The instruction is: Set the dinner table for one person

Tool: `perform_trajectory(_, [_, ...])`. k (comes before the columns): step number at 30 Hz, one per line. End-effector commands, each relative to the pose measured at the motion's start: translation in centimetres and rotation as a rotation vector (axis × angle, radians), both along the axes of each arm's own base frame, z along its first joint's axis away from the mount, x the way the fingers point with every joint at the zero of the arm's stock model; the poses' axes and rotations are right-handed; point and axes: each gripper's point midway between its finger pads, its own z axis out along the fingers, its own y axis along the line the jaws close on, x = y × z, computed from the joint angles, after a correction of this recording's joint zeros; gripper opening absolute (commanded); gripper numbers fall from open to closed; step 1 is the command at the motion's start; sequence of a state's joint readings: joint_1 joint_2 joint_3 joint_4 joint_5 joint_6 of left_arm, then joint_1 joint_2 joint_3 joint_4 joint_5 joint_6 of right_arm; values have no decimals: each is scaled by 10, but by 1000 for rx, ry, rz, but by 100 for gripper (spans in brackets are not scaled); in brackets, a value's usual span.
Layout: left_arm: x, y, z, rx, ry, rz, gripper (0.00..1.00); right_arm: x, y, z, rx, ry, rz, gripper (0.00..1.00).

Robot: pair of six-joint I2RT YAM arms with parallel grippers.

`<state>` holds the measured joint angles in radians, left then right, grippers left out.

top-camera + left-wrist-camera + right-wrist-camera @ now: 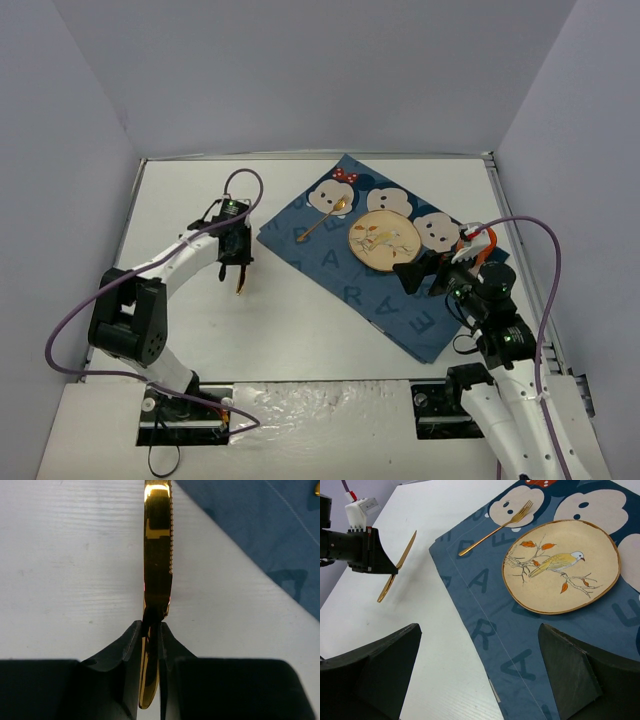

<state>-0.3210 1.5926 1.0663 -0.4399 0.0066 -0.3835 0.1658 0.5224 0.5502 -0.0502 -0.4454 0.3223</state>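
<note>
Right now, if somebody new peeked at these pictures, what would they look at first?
Probably the shiny gold knife, pinched in the left gripper over the white table, left of the blue cloth. Next, the round plate with a painted bird sitting on that cloth, with a gold fork lying to its left.

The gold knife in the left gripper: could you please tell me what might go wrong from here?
1. The left gripper pinches the knife only by its thin flat sides, tilted above the table, so it might pivot or slip out when moved.
2. The open right gripper hovers by the plate; bringing the knife there could make the arms collide.
3. A low blade could snag the cloth and shift the plate.
</note>
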Motion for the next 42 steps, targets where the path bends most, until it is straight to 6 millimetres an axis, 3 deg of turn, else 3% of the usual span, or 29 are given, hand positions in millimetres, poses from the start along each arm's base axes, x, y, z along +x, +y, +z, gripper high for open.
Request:
perform_trajectory(1, [13, -41, 60, -51, -151, -60, 0, 7, 7, 36, 47, -74, 18, 100])
perform_trajectory(8, [-3, -122, 85, -107, -197, -201, 0, 5, 5, 52, 71, -99, -1, 100])
perform_trajectory(11, [-15, -167, 93, -136, -216, -269, 0, 0, 3, 69, 68, -159, -4, 100])
perform_trajectory(14, [-20, -218, 116, -188, -265, -335, 0, -8, -2, 81, 55, -185, -19, 100])
perform_trajectory(21, [-42, -319, 113, -258, -256, -456, 0, -26, -19, 106, 35, -265, -91, 100])
perform_trajectory(23, [-49, -340, 103, -261, -249, -480, 0, -33, -23, 112, 38, -292, -107, 100])
perform_trajectory(26, [-53, -373, 112, -302, -274, -524, 0, -40, -25, 118, 36, -314, -113, 100])
perform_trajectory(34, [-68, -437, 96, -371, -282, -610, 0, -63, -33, 135, 33, -407, -130, 100])
perform_trajectory(42, [-72, -466, 74, -389, -267, -659, 0, -82, -34, 147, 37, -484, -113, 100])
